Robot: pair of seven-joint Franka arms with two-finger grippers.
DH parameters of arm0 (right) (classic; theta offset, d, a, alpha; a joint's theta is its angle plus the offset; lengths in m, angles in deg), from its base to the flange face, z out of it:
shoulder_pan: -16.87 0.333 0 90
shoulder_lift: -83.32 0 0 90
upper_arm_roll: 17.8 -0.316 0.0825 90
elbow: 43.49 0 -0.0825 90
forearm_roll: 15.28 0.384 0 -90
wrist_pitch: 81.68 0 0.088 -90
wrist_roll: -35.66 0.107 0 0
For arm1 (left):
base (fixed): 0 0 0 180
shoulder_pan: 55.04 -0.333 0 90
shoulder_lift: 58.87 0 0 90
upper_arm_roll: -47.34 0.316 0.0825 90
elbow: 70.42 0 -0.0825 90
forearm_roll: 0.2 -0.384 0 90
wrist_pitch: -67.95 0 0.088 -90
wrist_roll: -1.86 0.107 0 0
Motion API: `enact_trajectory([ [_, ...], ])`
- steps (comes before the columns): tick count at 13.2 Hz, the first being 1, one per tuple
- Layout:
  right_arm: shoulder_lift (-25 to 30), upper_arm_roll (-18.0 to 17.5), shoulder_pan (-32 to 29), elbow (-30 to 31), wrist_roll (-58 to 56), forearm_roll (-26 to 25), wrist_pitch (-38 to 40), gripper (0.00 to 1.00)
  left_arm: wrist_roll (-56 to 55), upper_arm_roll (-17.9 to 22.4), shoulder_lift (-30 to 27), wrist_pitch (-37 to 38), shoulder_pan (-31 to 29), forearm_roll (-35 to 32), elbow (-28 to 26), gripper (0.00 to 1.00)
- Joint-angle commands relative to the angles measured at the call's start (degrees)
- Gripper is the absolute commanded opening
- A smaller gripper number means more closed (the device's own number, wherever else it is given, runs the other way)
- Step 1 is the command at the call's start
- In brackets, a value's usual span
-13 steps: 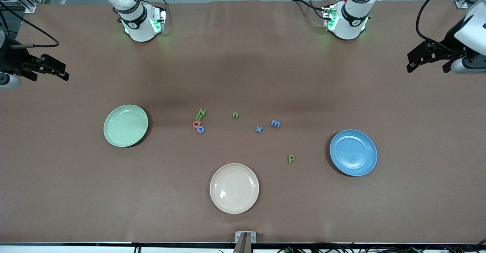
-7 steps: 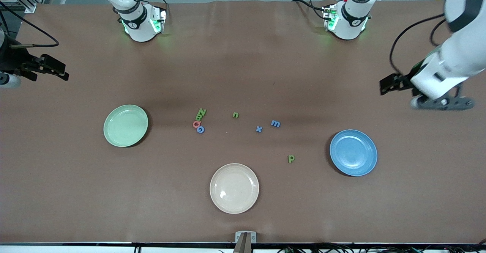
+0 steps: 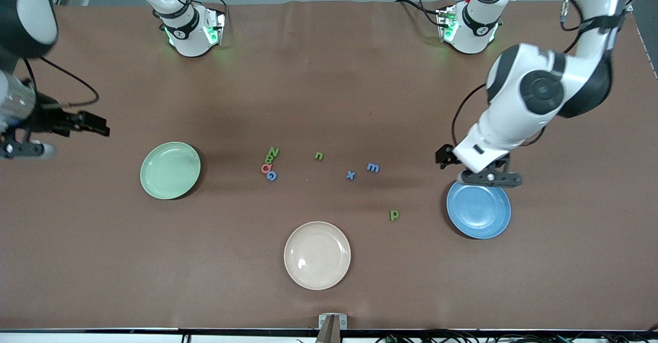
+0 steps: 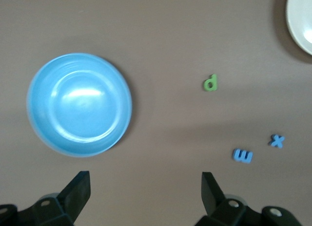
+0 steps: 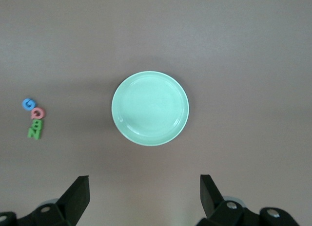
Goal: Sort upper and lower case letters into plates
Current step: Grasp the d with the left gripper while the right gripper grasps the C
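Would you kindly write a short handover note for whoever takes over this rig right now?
Left claw: open, holding nothing, over the table at the blue plate rim.
Right claw: open, holding nothing, over the table at the right arm's end, near the green plate.
Letters: all eight on the table. N, B, the red capital and G cluster together; n, x, m and p lie scattered toward the blue plate.
Done: nothing sorted; both plates hold nothing.
Left: all eight letters. The beige plate also holds nothing.
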Motion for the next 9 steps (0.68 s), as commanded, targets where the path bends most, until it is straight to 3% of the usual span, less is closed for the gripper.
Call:
enact_trajectory([
  [1,-4.46,-0.15,-0.31,-2.99,0.04,0.56,-0.46,1.00,-4.06,0.18,4.00,-5.19,2.31,-1.69,0.89,1.00],
  [4,-6.99,-0.32,3.10,-2.81,8.80,2.14,-3.53,1.00,-7.32,0.09,10.41,-13.27,3.37,-4.75,2.29,0.95],
  [6,-9.46,-0.32,6.62,-1.24,13.99,5.73,-9.66,1.00,-10.31,0.18,15.41,-14.00,4.77,-7.91,6.66,0.90],
  [9,-15.86,-0.32,14.43,-0.26,20.94,6.10,-20.72,1.00,-12.96,0.53,21.83,-13.74,6.54,-10.12,12.65,0.83],
])
